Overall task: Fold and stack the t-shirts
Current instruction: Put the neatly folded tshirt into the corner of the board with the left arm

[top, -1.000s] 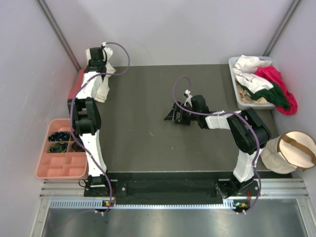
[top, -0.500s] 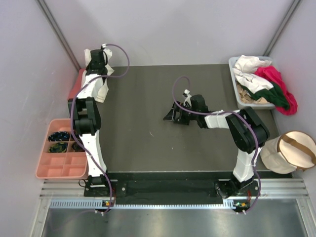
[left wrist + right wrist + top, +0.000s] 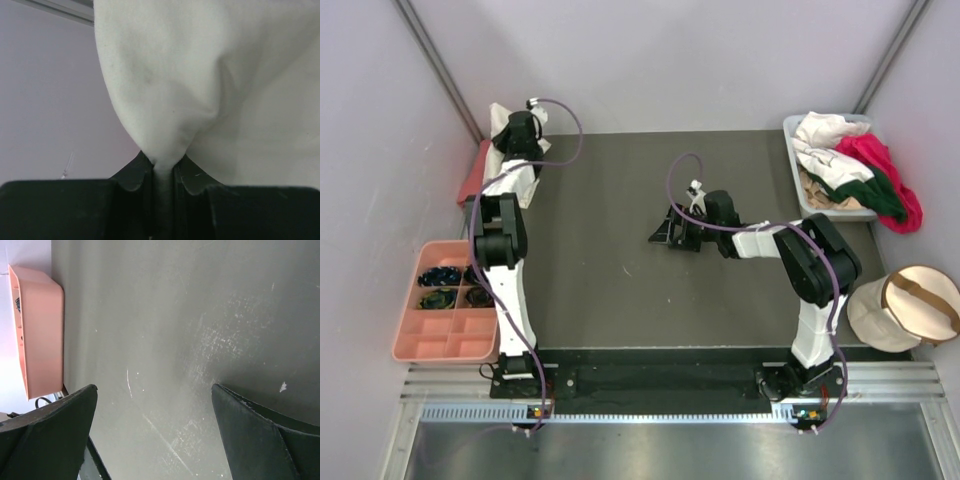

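Note:
My left gripper (image 3: pixel 523 128) is at the far left corner of the table, shut on a fold of a cream-white t-shirt (image 3: pixel 522 180) that hangs bunched under it. In the left wrist view the cream cloth (image 3: pixel 210 80) fills the right of the frame and runs down between the closed fingers (image 3: pixel 131 177). A salmon-pink t-shirt (image 3: pixel 474 172) lies under it at the table's left edge. My right gripper (image 3: pixel 667 232) is open and empty, low over the bare dark mat (image 3: pixel 200 330) at mid-table. More t-shirts, white (image 3: pixel 823 130), magenta (image 3: pixel 885 165) and dark green (image 3: pixel 882 198), are heaped in the grey bin.
A grey bin (image 3: pixel 812 205) stands at the far right corner. A pink compartment tray (image 3: pixel 445 335) sits off the left edge and shows in the right wrist view (image 3: pixel 42 330). A round beige pouch with a tan strap (image 3: pixel 910 305) lies at the right. Walls close behind.
My left gripper has barely moved, still holding the cream-white t-shirt at the far left corner. My right gripper has barely shifted left.

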